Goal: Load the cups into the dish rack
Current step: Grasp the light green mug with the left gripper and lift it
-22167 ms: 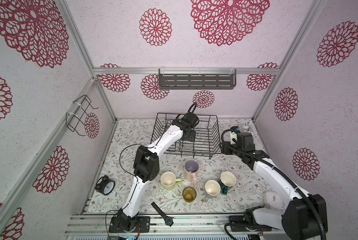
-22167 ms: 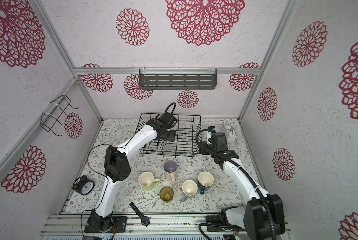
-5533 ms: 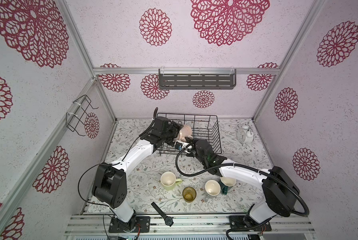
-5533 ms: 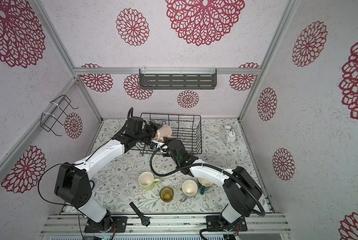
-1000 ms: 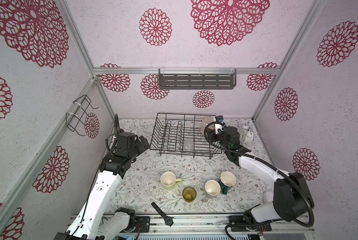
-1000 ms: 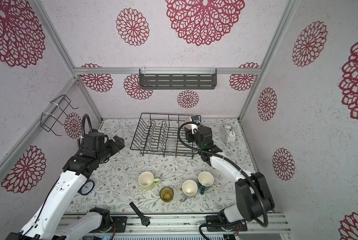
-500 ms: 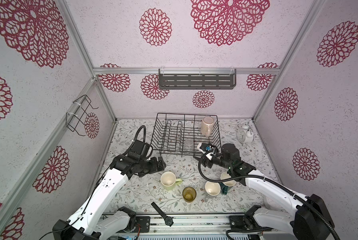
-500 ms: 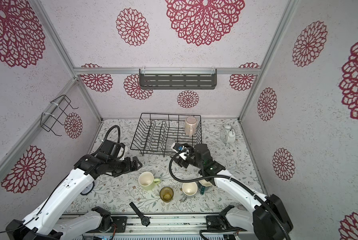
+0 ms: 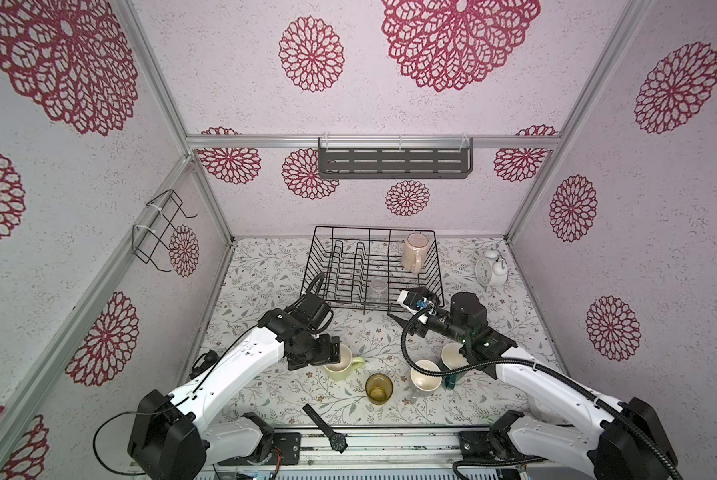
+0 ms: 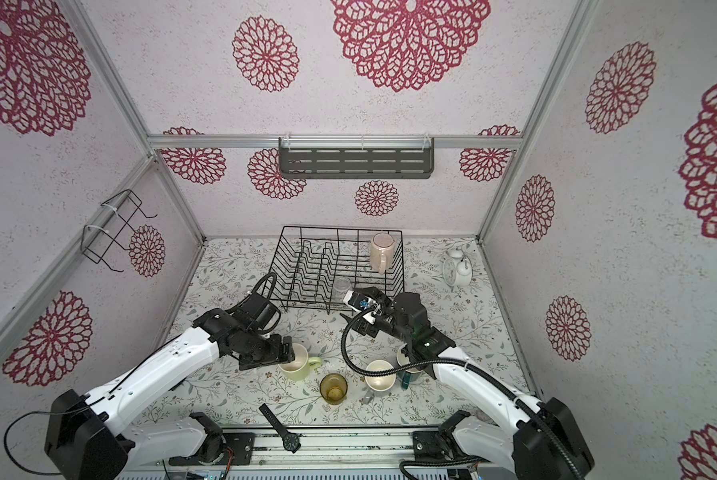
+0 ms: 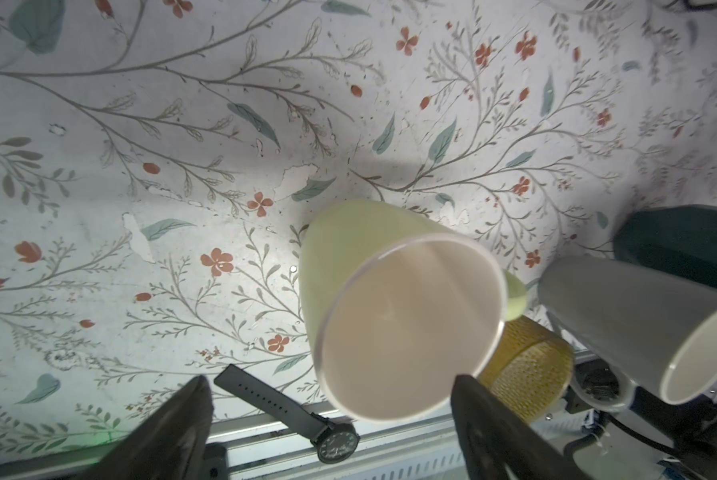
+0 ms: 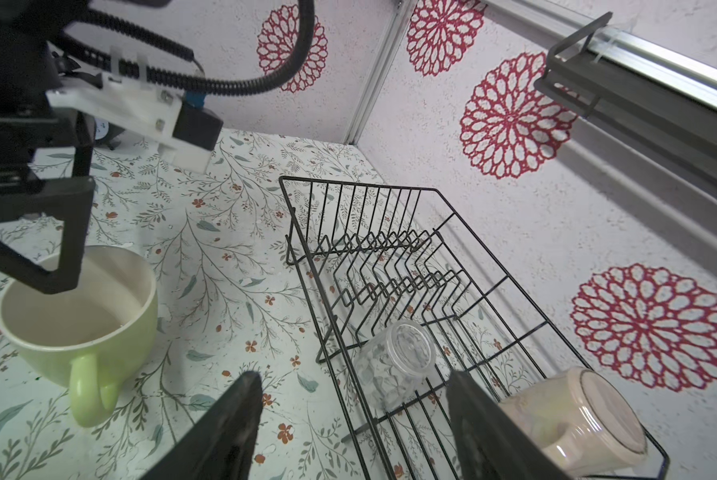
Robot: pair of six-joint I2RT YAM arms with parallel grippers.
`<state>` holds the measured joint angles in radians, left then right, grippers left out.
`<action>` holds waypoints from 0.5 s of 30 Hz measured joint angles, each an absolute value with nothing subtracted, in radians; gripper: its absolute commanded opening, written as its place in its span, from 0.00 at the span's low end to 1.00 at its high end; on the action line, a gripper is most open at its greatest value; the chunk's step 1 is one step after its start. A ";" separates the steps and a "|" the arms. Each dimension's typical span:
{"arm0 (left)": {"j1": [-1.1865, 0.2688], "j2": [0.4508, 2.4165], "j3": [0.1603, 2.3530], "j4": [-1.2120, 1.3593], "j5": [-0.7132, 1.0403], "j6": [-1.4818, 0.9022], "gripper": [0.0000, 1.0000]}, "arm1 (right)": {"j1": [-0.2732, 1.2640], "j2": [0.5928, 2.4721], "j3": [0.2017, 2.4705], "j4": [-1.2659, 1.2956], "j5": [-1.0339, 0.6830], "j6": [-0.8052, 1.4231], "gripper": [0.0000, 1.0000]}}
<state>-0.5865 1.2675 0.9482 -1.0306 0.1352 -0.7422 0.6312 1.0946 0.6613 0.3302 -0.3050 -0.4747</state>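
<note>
My left gripper (image 9: 327,355) (image 11: 327,378) stands open at the pale yellow-green mug (image 9: 340,361) (image 11: 390,299) (image 12: 78,316). The right wrist view shows one finger over the mug's mouth. My right gripper (image 12: 350,382) (image 9: 399,311) hangs open and empty at the front right of the dish rack (image 9: 373,227) (image 12: 361,187). In the rack are an upturned pink mug (image 9: 415,253) (image 12: 572,415) and a small clear glass (image 9: 376,289) (image 12: 398,361). The amber tumbler (image 9: 378,388), grey mug (image 9: 425,376) and dark teal mug (image 9: 452,359) stand on the table.
A black wristwatch (image 9: 327,428) (image 11: 290,411) lies at the front rail. A white alarm clock (image 9: 489,270) stands at the back right. A wire holder (image 9: 161,232) hangs on the left wall and a dark slotted shelf (image 9: 394,162) on the back wall.
My left arm has swung from the rack's left side over to the yellow-green mug. My right gripper has left the pink mug in the rack and drawn back to the rack's front.
</note>
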 measured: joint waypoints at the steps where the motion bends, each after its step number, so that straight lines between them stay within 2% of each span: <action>1: -0.587 1.282 0.941 -1.028 0.128 -0.743 0.81 | 0.631 1.087 0.659 0.329 -0.297 -0.475 0.74; 8: -0.587 1.359 0.933 -0.987 0.099 -0.755 0.32 | 0.631 1.034 0.659 0.314 -0.263 -0.477 0.74; 10: -0.587 1.359 0.933 -0.974 0.096 -0.750 0.27 | 0.631 1.017 0.659 0.304 -0.257 -0.477 0.74; 15: -0.587 1.374 0.933 -0.949 0.098 -0.743 0.27 | 0.631 1.002 0.659 0.283 -0.202 -0.444 0.78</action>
